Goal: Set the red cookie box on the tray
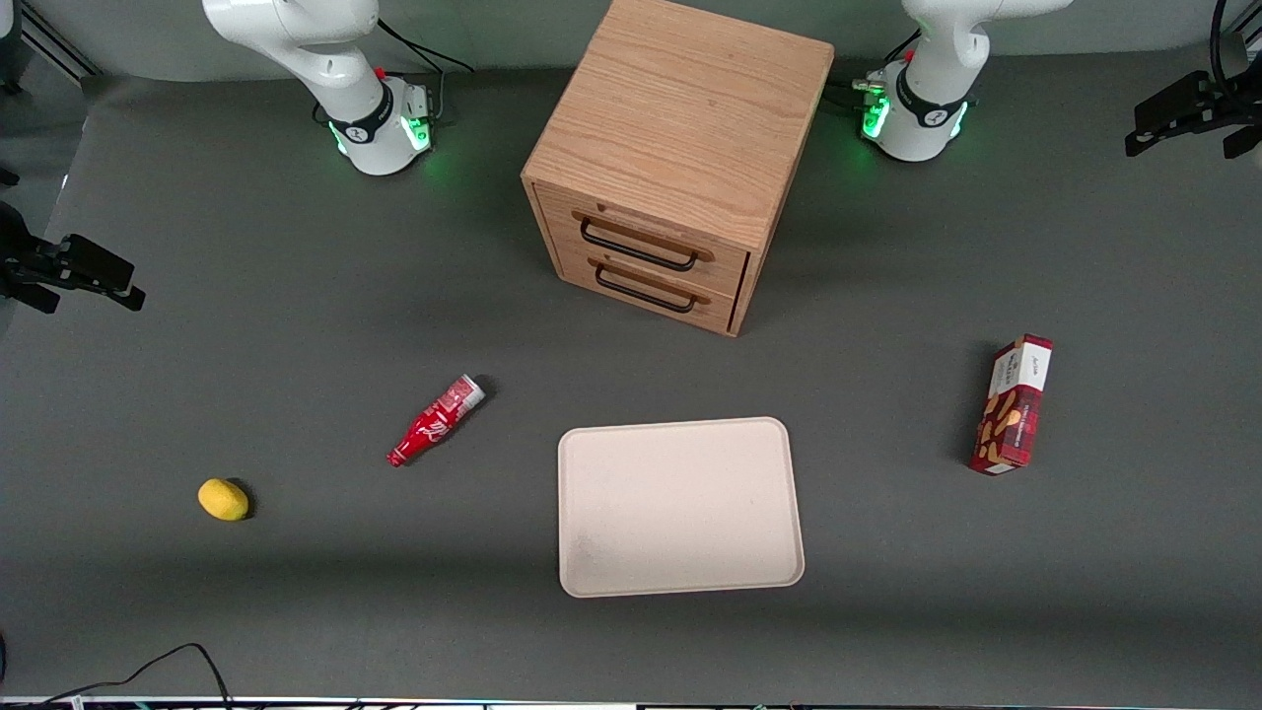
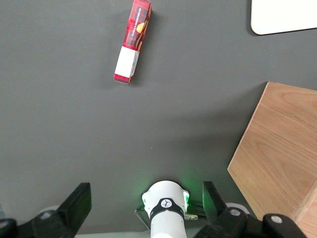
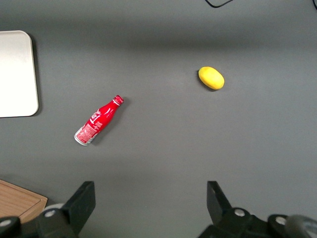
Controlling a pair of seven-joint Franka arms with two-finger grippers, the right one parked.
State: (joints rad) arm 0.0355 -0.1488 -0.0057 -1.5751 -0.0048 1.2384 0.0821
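Gripper [image 2: 146, 208] high over its arm's base, fingers spread wide, nothing between them. Bare mat all round the cookie box [image 1: 1013, 405]; open mat between it and the tray [image 1: 679, 506]. Cabinet [image 1: 670, 158] stands farther from the camera, apart from both.

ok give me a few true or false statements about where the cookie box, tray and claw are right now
1. The red cookie box lies on the tray. False: it lies on the table mat, apart from the tray, toward the working arm's end.
2. The tray has nothing on it. True.
3. The claw is shut on the box. False: it is open, high above the mat near its arm's base, holding nothing.
4. The cabinet has both drawers shut. True.
5. The red bottle stands upright. False: it lies on its side.
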